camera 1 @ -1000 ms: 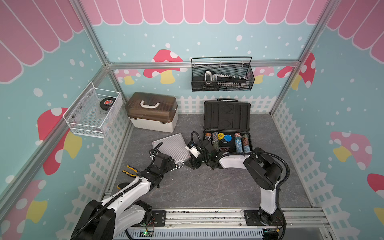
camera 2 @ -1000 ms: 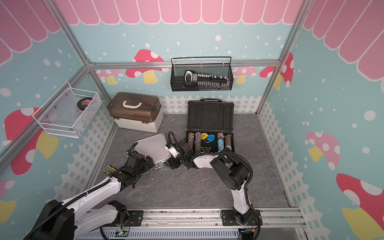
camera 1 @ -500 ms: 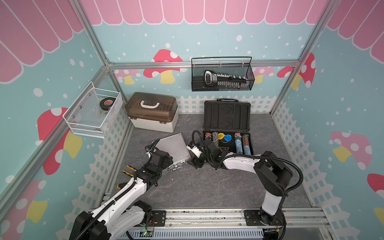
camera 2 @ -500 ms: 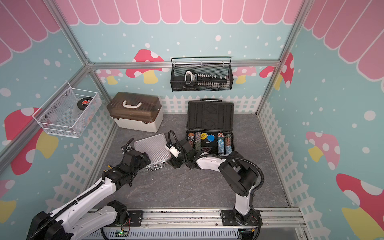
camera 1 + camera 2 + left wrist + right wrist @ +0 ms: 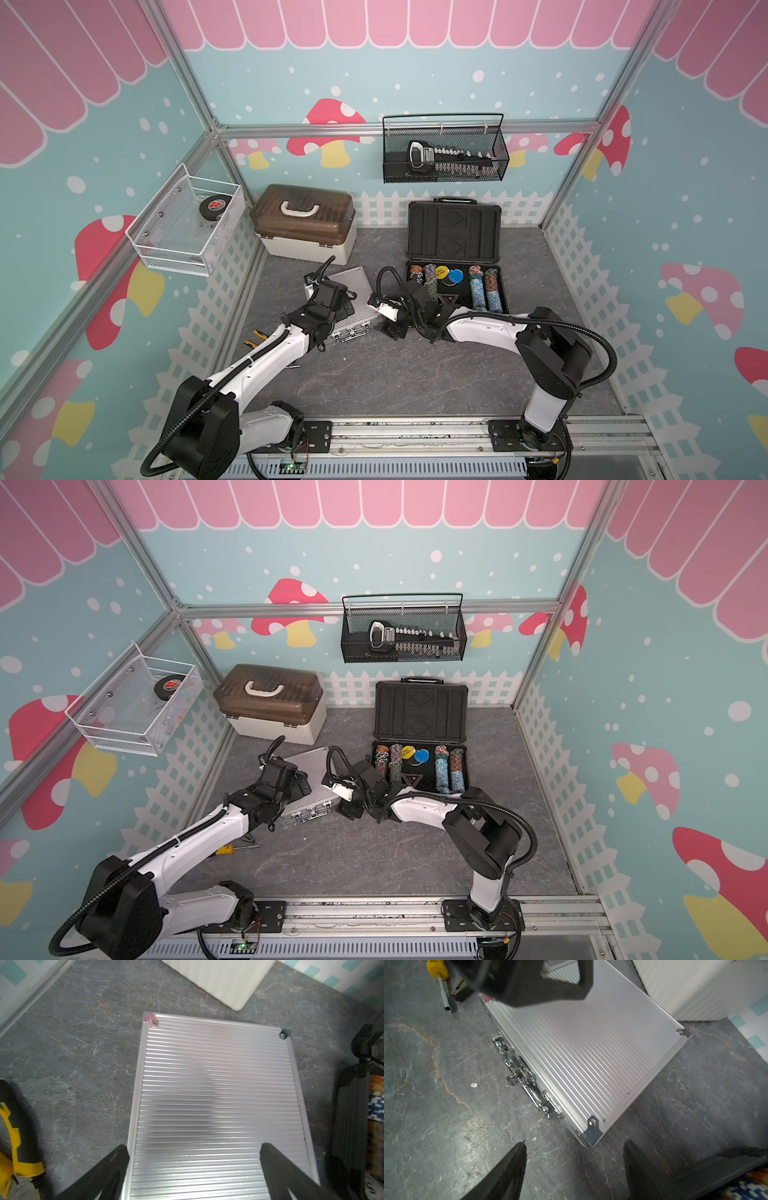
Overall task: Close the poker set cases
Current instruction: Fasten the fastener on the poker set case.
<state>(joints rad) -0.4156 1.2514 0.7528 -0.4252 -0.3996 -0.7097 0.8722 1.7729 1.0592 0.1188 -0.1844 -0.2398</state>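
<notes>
Small silver ribbed aluminium case (image 5: 591,1053) lying shut beside dark-grey ribbed case (image 5: 453,232) standing open. You are hovering left gripper (image 5: 193,1153) over silver lid (image 5: 218,1084), jaws wide apart; right gripper (image 5: 574,1147) facing front corner, jaws apart, empty. Press squarely near latches (image 5: 521,1076).

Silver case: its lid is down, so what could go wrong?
On the silver case, the latch looks unfastened, so it might pop open once the open left gripper over it leaves. The open right gripper sits between both cases; a swing could knock the chips in the open black case.
</notes>
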